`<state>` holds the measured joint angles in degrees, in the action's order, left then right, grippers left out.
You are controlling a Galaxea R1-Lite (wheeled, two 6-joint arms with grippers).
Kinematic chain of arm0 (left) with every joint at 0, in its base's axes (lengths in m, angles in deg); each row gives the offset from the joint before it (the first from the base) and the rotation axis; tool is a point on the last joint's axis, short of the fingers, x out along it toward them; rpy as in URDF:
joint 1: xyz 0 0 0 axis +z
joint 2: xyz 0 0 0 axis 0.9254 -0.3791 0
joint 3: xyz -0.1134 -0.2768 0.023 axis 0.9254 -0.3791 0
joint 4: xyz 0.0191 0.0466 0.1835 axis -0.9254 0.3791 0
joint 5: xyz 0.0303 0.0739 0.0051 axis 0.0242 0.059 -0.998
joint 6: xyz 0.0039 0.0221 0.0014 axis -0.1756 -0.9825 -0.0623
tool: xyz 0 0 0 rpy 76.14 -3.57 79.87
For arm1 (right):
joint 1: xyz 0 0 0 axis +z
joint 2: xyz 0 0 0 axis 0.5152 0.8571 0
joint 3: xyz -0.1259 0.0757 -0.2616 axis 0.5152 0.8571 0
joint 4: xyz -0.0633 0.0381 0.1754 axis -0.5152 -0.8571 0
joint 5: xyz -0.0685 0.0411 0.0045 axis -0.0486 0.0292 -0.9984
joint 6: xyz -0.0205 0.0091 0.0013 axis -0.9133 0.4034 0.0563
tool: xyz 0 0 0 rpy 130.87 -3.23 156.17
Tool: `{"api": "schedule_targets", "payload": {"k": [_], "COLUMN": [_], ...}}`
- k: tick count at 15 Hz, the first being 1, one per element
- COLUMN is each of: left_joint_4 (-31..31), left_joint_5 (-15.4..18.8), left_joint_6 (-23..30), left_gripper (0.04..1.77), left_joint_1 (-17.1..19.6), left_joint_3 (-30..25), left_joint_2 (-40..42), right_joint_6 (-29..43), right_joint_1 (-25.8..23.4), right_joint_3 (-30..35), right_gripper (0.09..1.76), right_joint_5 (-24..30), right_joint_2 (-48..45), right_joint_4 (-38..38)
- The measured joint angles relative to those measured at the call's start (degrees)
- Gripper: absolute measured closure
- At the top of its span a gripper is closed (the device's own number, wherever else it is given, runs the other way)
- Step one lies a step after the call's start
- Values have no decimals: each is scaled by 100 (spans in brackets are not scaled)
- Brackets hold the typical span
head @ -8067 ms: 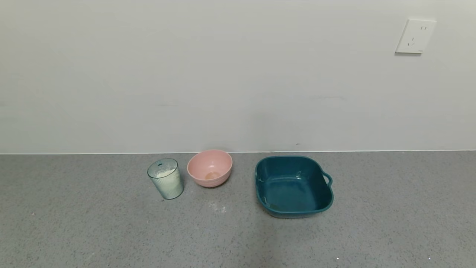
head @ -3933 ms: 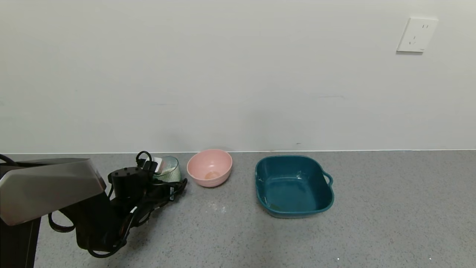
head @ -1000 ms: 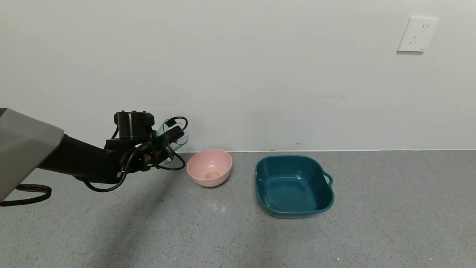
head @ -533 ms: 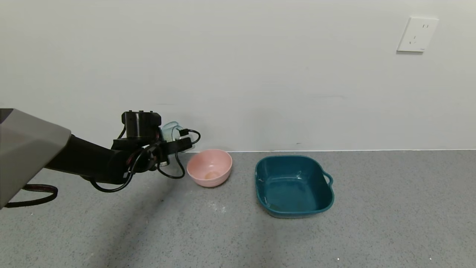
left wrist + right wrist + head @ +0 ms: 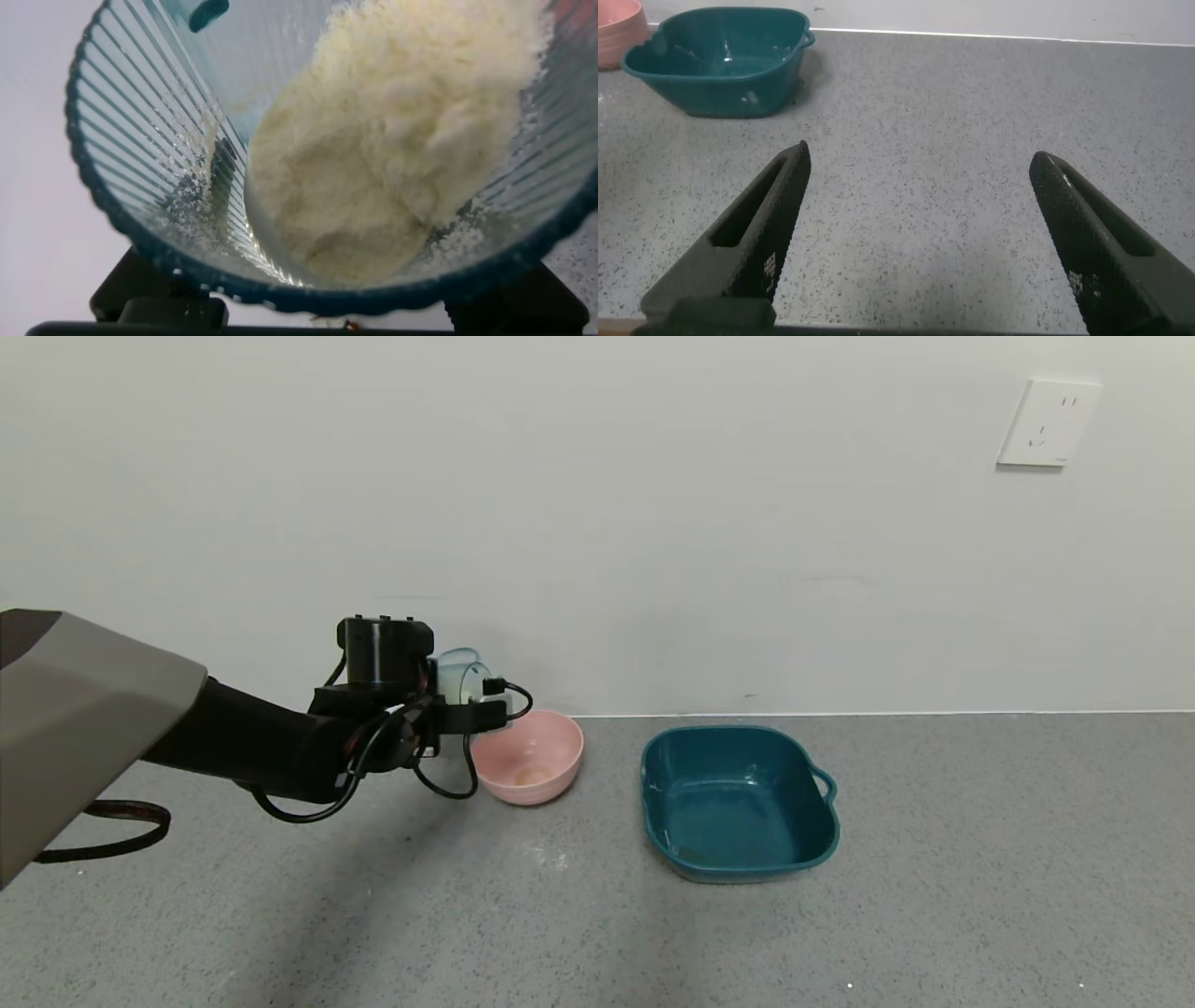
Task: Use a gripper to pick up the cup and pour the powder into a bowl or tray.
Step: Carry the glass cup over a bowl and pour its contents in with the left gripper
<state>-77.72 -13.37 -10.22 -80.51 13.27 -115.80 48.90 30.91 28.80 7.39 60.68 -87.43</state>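
My left gripper (image 5: 467,695) is shut on the ribbed pale blue-green cup (image 5: 459,676) and holds it tilted in the air, just left of and above the pink bowl (image 5: 528,756). In the left wrist view the cup (image 5: 140,159) fills the frame, with the off-white clumpy powder (image 5: 392,140) heaped inside toward one wall. The bowl stands on the grey counter near the wall, with a faint smear at its bottom. My right gripper (image 5: 920,168) is open and empty above bare counter, out of the head view.
A dark teal square tray (image 5: 738,803) with a handle stands right of the bowl; it also shows in the right wrist view (image 5: 719,58). A few powder specks (image 5: 551,857) lie on the counter in front of the bowl. A white wall rises close behind.
My left gripper has carried the cup to the right, toward the pink bowl, and turned it further over. Earlier it took the cup from the counter and lifted it.
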Motion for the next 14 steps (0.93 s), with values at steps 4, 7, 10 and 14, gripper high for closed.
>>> {"api": "schedule_targets", "payload": {"k": [4,7,10,14], "left_joint_4": [-2,4,26,12], "left_joint_5": [-182,-363,-533,-733], "left_joint_6": [-595,-1001,-1430,-1913], "left_gripper": [51,51,51,51], "left_joint_1": [-101,-156,-223,-380], "left_joint_3": [-23,-44,-52,-56], "left_joint_2": [5,20,40,55], "right_joint_6": [0,0,0,-2], "right_joint_1": [0,2,0,-1], "right_joint_3": [0,0,0,0], "right_gripper": [14,14,14,14], "right_joint_5": [2,0,2,0], "right_joint_2": [2,2,2,2], "right_joint_4": [0,-2,0,-2]}}
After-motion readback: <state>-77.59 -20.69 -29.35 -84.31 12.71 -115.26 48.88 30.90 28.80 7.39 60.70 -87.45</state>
